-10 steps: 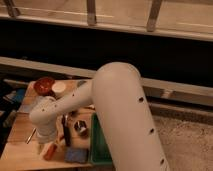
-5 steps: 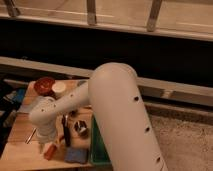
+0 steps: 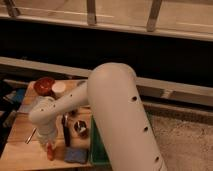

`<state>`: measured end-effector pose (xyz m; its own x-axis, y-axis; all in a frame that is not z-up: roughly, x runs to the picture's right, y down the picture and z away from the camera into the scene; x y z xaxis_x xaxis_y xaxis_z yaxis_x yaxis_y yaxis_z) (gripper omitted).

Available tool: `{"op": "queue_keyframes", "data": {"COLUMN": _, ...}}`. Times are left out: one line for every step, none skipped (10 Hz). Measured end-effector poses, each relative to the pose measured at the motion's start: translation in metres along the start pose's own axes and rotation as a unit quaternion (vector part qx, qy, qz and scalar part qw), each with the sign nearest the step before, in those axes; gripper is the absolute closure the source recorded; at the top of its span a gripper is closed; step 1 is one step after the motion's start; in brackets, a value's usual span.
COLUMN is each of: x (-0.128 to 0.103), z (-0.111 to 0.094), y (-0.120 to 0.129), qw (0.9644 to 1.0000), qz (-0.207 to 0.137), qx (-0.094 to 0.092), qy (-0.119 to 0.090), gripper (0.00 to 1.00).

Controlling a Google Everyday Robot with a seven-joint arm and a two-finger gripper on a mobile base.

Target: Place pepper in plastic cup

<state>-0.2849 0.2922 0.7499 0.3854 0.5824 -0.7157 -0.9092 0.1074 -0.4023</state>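
The arm's thick white upper link (image 3: 112, 100), up and right of the jaws, has edged slightly left. The jaws, low over the desk (image 3: 20, 145) and closed on the pepper (image 3: 50, 151), have hardly shifted.

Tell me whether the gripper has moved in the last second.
No. The gripper sits where it was, just left of the black-handled utensil.

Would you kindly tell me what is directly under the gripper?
The orange-red pepper shows just below the gripper, over the wooden table; its upper end is covered by the gripper.
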Motion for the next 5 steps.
{"op": "queue_keyframes", "data": {"x": 0.001, "z": -0.001, "y": 0.000, "qw": 1.0000, "qz": -0.001, "qx": 0.000, "qy": -0.003, "gripper": 0.89}}
{"op": "queue_keyframes", "data": {"x": 0.001, "z": -0.006, "y": -0.002, "qw": 1.0000, "qz": -0.001, "qx": 0.000, "qy": -0.010, "gripper": 0.89}}
{"op": "queue_keyframes", "data": {"x": 0.002, "z": -0.017, "y": -0.003, "qw": 0.9998, "qz": -0.002, "qx": -0.003, "qy": -0.022, "gripper": 0.89}}
{"op": "queue_keyframes", "data": {"x": 0.003, "z": -0.036, "y": -0.001, "qw": 0.9990, "qz": -0.008, "qx": -0.008, "qy": -0.043, "gripper": 0.89}}
{"op": "queue_keyframes", "data": {"x": 0.004, "z": -0.050, "y": 0.002, "qw": 0.9981, "qz": -0.014, "qx": -0.012, "qy": -0.059, "gripper": 0.89}}
